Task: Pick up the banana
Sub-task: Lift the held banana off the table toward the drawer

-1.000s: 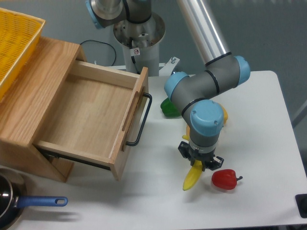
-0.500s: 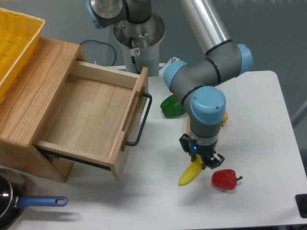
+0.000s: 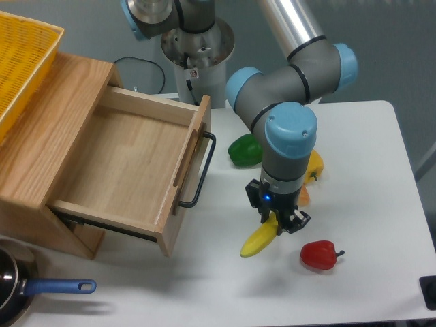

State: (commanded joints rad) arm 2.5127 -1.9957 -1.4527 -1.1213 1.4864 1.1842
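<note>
- pan point(image 3: 8, 286) with a blue handle point(image 3: 58, 287) at the near-left edge, mostly cut off by the frame; can't see what's in it
- red pepper point(image 3: 319, 254) on the white table point(image 3: 368, 204), near right, just beside my claw but not touching it
- my claw point(image 3: 278, 222) points straight down, fingers clamped on the upper end of the banana point(image 3: 259, 239)
- banana is tilted, its lower tip pointing down-left towards the drawer side; can't tell if that tip touches the table or hangs just above it
- small orange-yellow piece point(image 3: 304, 197) showing behind my wrist, mostly hidden
- wooden drawer point(image 3: 136, 167) pulled fully open to my left, black handle point(image 3: 201, 170) facing the banana; only bare wood visible inside
- the drawer sits in a wooden cabinet point(image 3: 41, 136); the gap under the drawer is dark, can't see in
- yellow pepper point(image 3: 314, 166) behind my arm, partly hidden by it
- green pepper point(image 3: 245, 150) on the table between the drawer handle and my arm, apart from both
- yellow basket point(image 3: 17, 65) on top of the cabinet, far left, cut off by the frame; only mesh visible inside
- arm base point(image 3: 197, 51) at the far edge with a black cable point(image 3: 146, 68) looping beside it
</note>
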